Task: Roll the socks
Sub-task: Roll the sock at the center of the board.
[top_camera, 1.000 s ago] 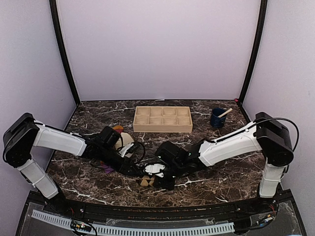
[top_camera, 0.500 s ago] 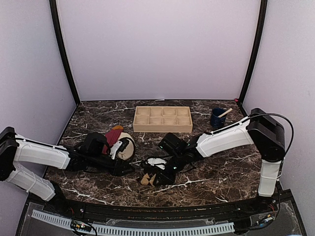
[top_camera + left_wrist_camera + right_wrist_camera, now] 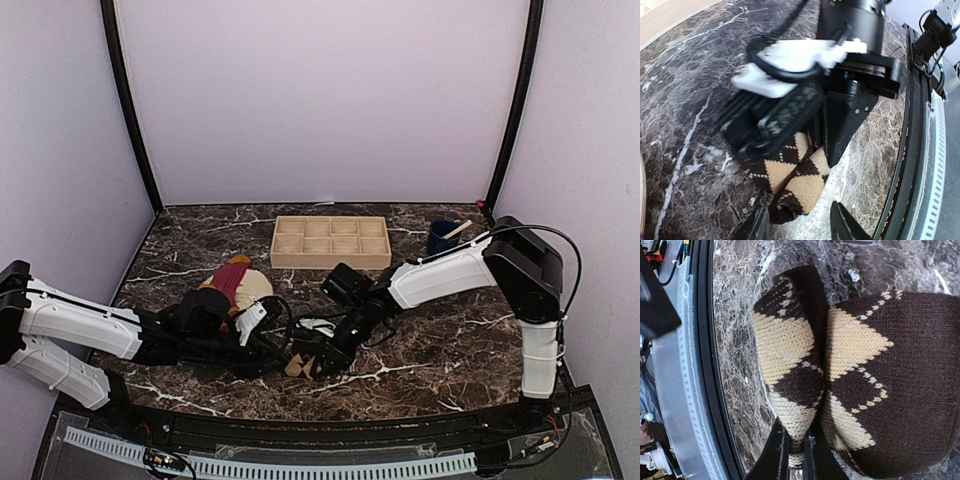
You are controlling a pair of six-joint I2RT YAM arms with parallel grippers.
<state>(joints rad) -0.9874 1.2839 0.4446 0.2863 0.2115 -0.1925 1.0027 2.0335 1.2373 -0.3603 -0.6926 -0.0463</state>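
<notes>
The marble worktop [image 3: 450, 340] carries everything, and near its front edge the two arms meet: the left arm [image 3: 80, 320] reaches in low from the left, the right arm [image 3: 450, 275] from the right. The plate [image 3: 262, 288] lies behind them, and the dark red sock [image 3: 228, 278] is draped over its left rim, apart from the work. The argyle sock [image 3: 790, 175] lies folded, perhaps half rolled, on the worktop just under the right wrist. The right jaws are closed on a fold of it, and in the right wrist view the thin tips pinch only a narrow edge of the fabric. The left jaws stand open, one tip on each side of the loose end, and do not seem to touch it. The main risk, by judgement, is that this small pinch slips if the right arm pulls or turns, and the roll then opens. The wrists are very close, so the left jaws, on closing, could strike the right jaws instead of the sock. The argyle sock is near the front edge and could be dragged off. A wide sweep of the left arm could push the plate or the dark red sock.
</notes>
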